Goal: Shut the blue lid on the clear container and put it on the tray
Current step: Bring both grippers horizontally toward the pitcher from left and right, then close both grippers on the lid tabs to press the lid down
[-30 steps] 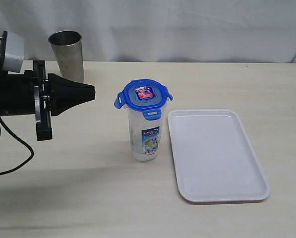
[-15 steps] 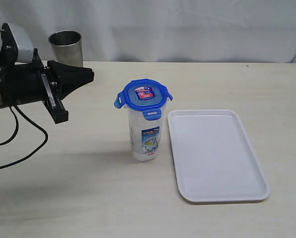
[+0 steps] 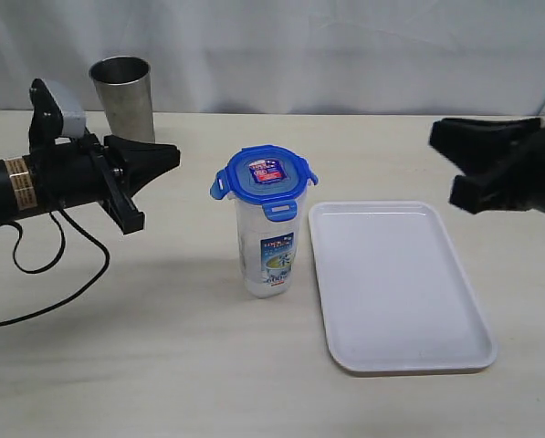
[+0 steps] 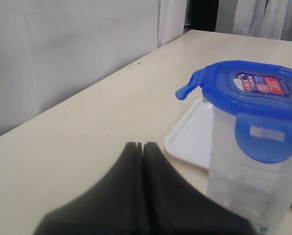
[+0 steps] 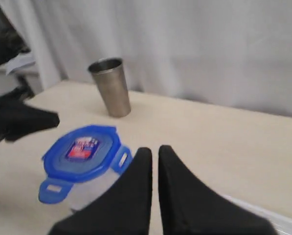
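Where the flat white rectangular plastic tray (image 3: 402,301) lies nearest on the beige table (image 3: 162,356), the tall clear plastic canister (image 3: 270,248) stands upright just beside its rim, not on it. The translucent blue snap-flap lid (image 3: 265,177) sits on top. Further back, the left gripper (image 3: 170,156) is pressed closed and empty. The right gripper (image 5: 154,151) is parted by a thin slit, also empty. Farthest stands a grey steel tumbler (image 3: 124,100).

Only the word "LOCK" can be read. The red-and-blue sticker (image 3: 267,172) on the blue lid (image 3: 241,182), just ahead of the left gripper (image 3: 174,155), carries print that reads "LOCK LOCK". The label (image 3: 277,255) on the clear container (image 3: 256,219) below it is illegible.
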